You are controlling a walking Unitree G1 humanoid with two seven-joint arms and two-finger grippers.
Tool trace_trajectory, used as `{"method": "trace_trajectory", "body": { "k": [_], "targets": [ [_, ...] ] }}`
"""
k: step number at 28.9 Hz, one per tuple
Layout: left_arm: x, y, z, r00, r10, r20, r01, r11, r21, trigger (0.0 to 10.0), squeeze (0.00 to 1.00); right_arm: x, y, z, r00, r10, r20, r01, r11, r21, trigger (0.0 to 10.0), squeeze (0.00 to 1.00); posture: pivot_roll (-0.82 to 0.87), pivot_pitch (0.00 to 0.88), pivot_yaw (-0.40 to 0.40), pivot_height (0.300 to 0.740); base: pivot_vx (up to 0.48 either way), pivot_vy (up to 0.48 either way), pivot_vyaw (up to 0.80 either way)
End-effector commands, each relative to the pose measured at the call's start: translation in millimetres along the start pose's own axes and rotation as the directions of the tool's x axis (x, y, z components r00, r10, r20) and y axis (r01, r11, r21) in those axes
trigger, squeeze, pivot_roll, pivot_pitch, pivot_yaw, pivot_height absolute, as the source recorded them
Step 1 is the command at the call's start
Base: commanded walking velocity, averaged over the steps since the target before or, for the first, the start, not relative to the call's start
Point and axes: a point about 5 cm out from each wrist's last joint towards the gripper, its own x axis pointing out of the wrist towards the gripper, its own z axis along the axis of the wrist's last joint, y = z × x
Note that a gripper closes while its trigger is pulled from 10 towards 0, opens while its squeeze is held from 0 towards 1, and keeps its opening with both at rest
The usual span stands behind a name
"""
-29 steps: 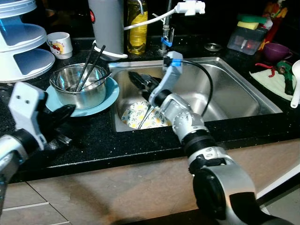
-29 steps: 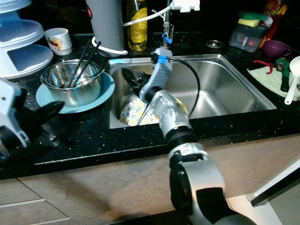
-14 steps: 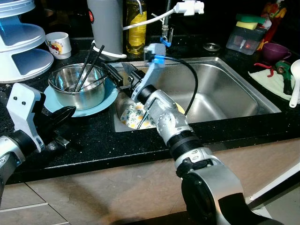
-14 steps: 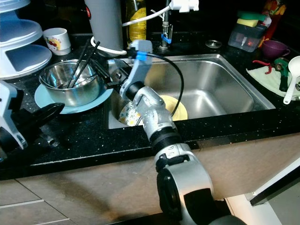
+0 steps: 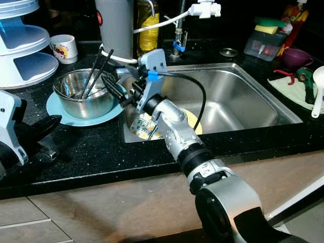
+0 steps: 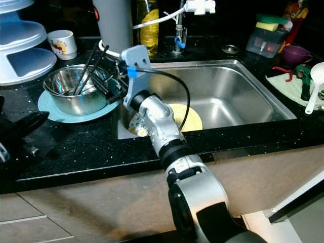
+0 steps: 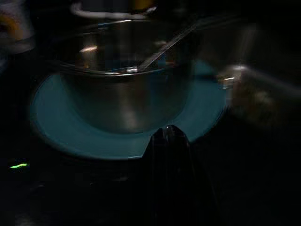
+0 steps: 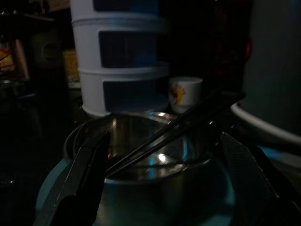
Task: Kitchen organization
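two tools are showing, and going left to right the left tool (image 5: 48, 124) is hovering low over the black surface (image 5: 101, 152), its dark fingers looking pressed together in its wrist view and gripping nothing, pointed at the teal plate (image 5: 61, 109). on that plate the steel bowl (image 5: 83, 93) is sitting with black chopsticks (image 5: 98, 68) leaning out over its far rim. the right tool (image 5: 117, 88) is reaching across the left edge of the sink (image 5: 243, 96) and is spreading its fingers wide, one on each side of the bowl's near wall, as its wrist view makes plain; it is holding nothing yet.

the step in hand is probably gripping the bowl or its chopsticks. doing it well is likely meaning closing squarely and gently, since polished steel may be slipping and the chopsticks may be tipping out.

room is looking tight: the white tiered rack (image 5: 23, 45) and small mug (image 5: 64, 48) are standing behind the bowl to the left, the grey canister (image 5: 115, 25) just behind it, and the sink edge just beside the plate. the floral plate (image 5: 147, 126) is lying in the basin, partly under the right forearm. further right, the basin is offering the most open space.
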Motion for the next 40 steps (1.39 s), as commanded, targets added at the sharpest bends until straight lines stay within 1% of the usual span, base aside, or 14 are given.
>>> {"method": "trace_trajectory", "body": {
  "k": [1, 6, 10, 14, 17, 26, 31, 37, 40],
  "targets": [
    [0.9, -10.0, -5, 0.998, -0.060, -0.011, 0.059, 0.998, -0.026, 10.0, 0.00, 2.2, 8.8, -5, 0.999, 0.035, -0.020, -0.035, 0.999, -0.014, 10.0, 0.00, 0.10, 0.229, -0.053, 0.740, 0.000, 0.000, 0.00],
    [1.3, -8.7, -8, 0.999, -0.053, -0.015, 0.052, 0.998, -0.026, 10.0, 0.00, 3.1, 9.6, -7, 0.999, 0.026, -0.035, -0.026, 0.999, -0.018, 10.0, 0.00, 0.10, 0.236, -0.053, 0.740, 0.000, 0.000, 0.00],
    [-1.4, -7.3, -8, 0.998, -0.054, -0.017, 0.054, 0.998, -0.033, 10.0, 0.00, 4.6, 9.5, -7, 0.999, 0.015, -0.042, -0.016, 1.000, -0.026, 10.0, 0.00, 0.10, 0.246, -0.057, 0.740, 0.000, 0.000, 0.00],
    [-4.2, -8.5, -9, 0.998, -0.062, -0.023, 0.061, 0.997, -0.045, 10.0, 0.00, 7.3, 6.2, -1, 1.000, -0.022, -0.015, 0.022, 1.000, 0.013, 10.0, 0.00, 0.10, 0.248, -0.060, 0.740, 0.000, 0.000, 0.00],
    [-5.5, -10.3, -10, 0.997, -0.069, -0.025, 0.068, 0.996, -0.050, 10.0, 0.00, 8.9, 7.2, 0, 1.000, -0.022, -0.019, 0.022, 1.000, 0.007, 10.0, 0.00, 0.10, 0.250, -0.062, 0.740, 0.000, 0.000, 0.00],
    [-1.5, -16.6, -11, 0.994, -0.111, -0.025, 0.109, 0.992, -0.064, 10.0, 0.00, 13.5, 7.6, 1, 0.998, -0.046, -0.048, 0.049, 0.998, 0.050, 10.0, 0.00, 0.10, 0.260, -0.063, 0.740, 0.000, 0.000, 0.00],
    [1.0, -23.4, -9, 0.988, -0.151, -0.030, 0.149, 0.986, -0.071, 10.0, 0.00, 17.6, 6.7, 6, 0.996, -0.069, -0.052, 0.073, 0.995, 0.074, 10.0, 0.00, 0.13, 0.273, -0.051, 0.740, 0.000, 0.000, 0.00],
    [1.2, -24.3, -6, 0.985, -0.169, -0.036, 0.166, 0.984, -0.069, 10.0, 0.00, 20.1, 6.9, 9, 0.995, -0.087, -0.050, 0.092, 0.990, 0.110, 10.0, 0.00, 0.14, 0.279, -0.041, 0.740, 0.000, 0.000, 0.00],
    [0.9, -23.9, -4, 0.983, -0.177, -0.042, 0.174, 0.982, -0.066, 10.0, 0.00, 21.0, 6.0, 10, 0.994, -0.105, -0.045, 0.110, 0.983, 0.145, 10.0, 0.00, 0.16, 0.287, -0.032, 0.740, 0.000, 0.000, 0.00]
  ]
}}
